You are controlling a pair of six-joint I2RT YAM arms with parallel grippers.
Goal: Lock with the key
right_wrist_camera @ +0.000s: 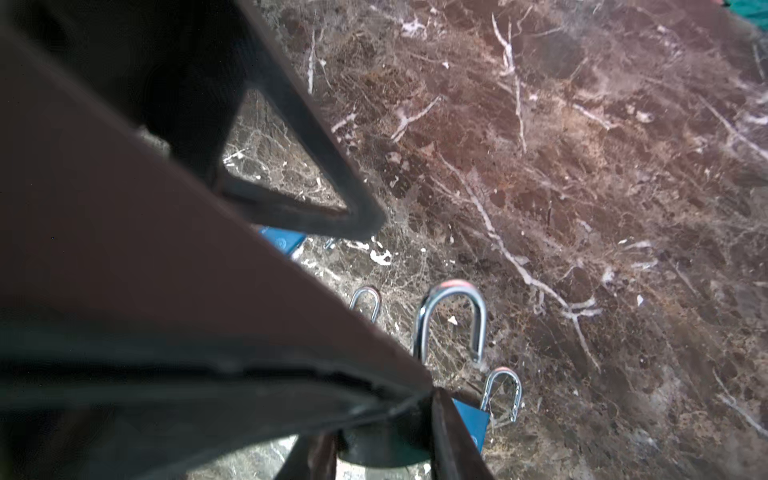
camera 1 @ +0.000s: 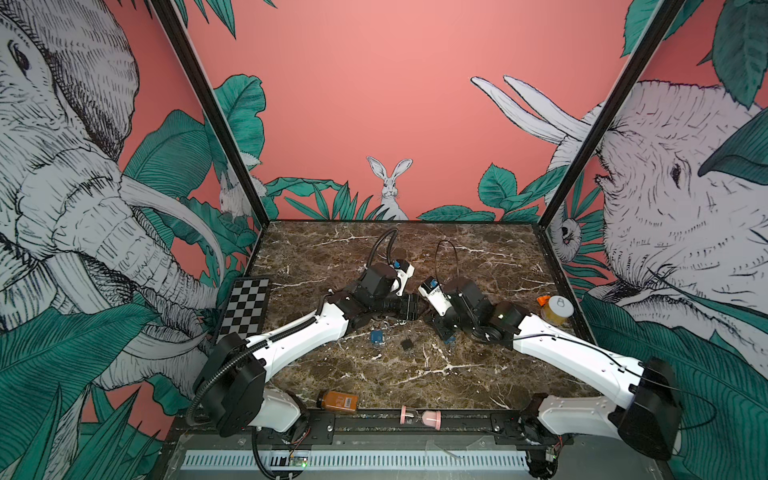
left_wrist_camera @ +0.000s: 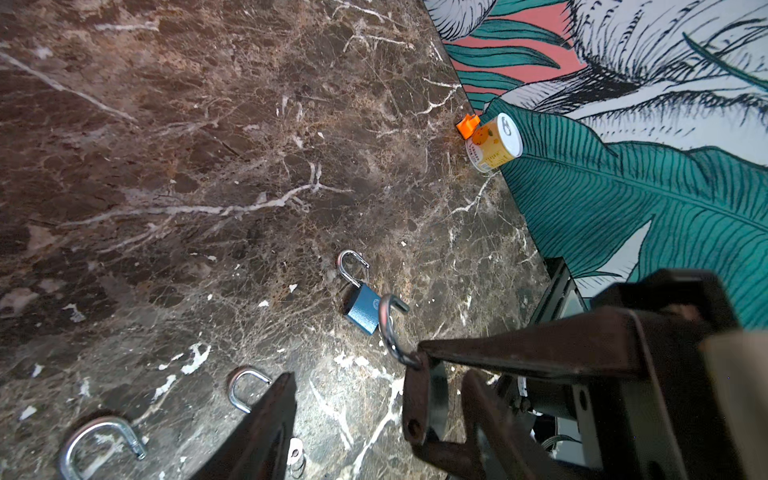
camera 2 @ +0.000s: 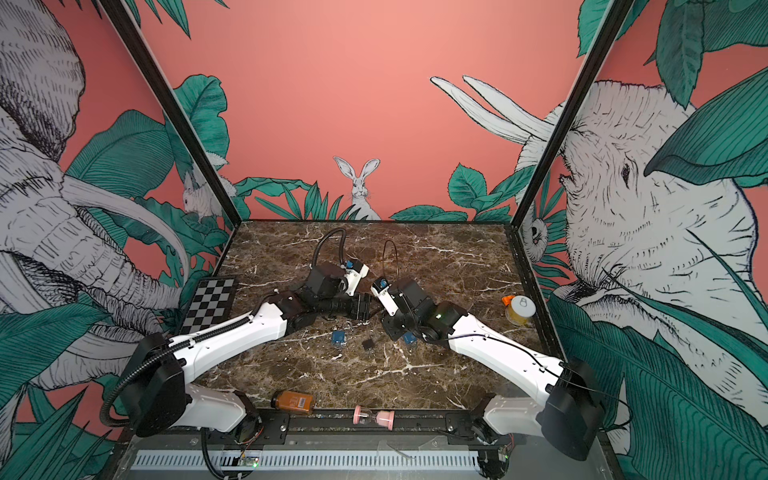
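Note:
My right gripper (right_wrist_camera: 382, 451) is shut on a dark padlock (right_wrist_camera: 380, 440). Its open silver shackle (right_wrist_camera: 451, 324) sticks out past the fingertips, and the same shackle (left_wrist_camera: 388, 324) shows in the left wrist view. My left gripper (left_wrist_camera: 374, 432) is open and straddles the right gripper's fingertip that holds the padlock. A small silver key (left_wrist_camera: 297, 455) with a ring shows beside the left finger (left_wrist_camera: 266, 428); I cannot tell whether it is held. In both top views the left gripper (camera 1: 417, 309) and the right gripper (camera 1: 436, 324) meet mid-table, and the held padlock is hidden.
Loose padlocks lie on the marble: a blue padlock (camera 1: 377, 336), a black padlock (camera 1: 406, 344), another blue padlock (camera 1: 449, 338). A brown bottle (camera 1: 337, 401) and a pink hourglass (camera 1: 420, 417) lie at the front edge. A yellow jar (camera 1: 557, 309) and orange clip (camera 1: 543, 300) stand right, a checkerboard (camera 1: 245, 305) left.

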